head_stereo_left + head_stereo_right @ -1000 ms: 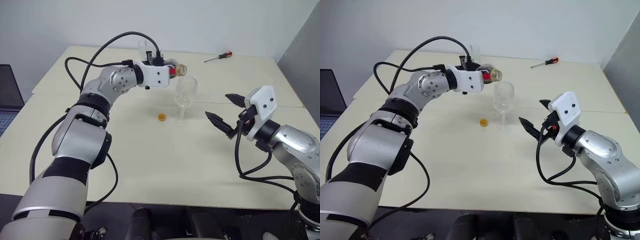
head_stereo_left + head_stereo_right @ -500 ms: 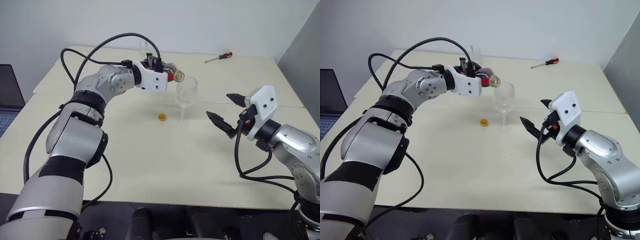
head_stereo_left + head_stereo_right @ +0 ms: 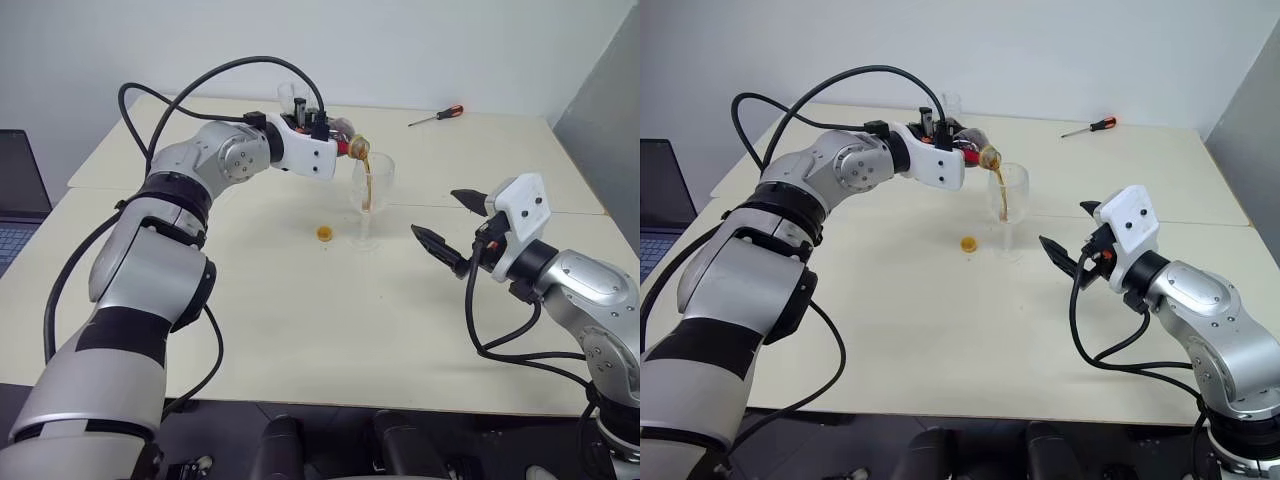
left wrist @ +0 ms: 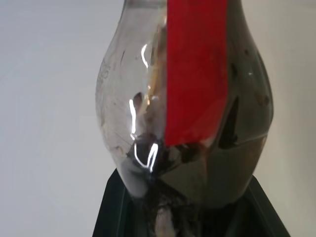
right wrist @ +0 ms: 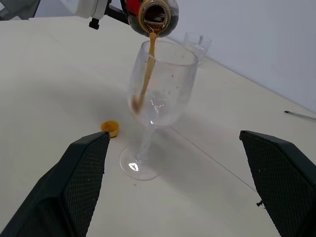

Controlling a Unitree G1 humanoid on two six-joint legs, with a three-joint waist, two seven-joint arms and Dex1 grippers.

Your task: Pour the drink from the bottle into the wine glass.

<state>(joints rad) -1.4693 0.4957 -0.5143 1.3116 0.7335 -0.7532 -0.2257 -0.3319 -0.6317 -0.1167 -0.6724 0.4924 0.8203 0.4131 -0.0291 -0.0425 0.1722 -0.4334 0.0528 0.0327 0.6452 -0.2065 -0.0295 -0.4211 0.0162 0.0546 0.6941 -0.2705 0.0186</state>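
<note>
My left gripper is shut on the bottle, holding it tipped on its side with the open mouth over the rim of the wine glass. A thin brown stream of the drink runs from the bottle's mouth into the glass bowl. The left wrist view shows the bottle's clear body and red label close up, with dark liquid inside. To the right of the glass my right gripper hangs open and holds nothing. The glass stands upright on the table.
A small yellow cap lies on the cream table just left of the glass foot. A short clear tumbler stands at the back, behind the left hand. A screwdriver lies at the back right. A laptop shows at the left edge.
The left wrist has rolled and tipped the bottle's mouth further down over the glass. The drink now streams into the bowl. The right arm has kept still.
</note>
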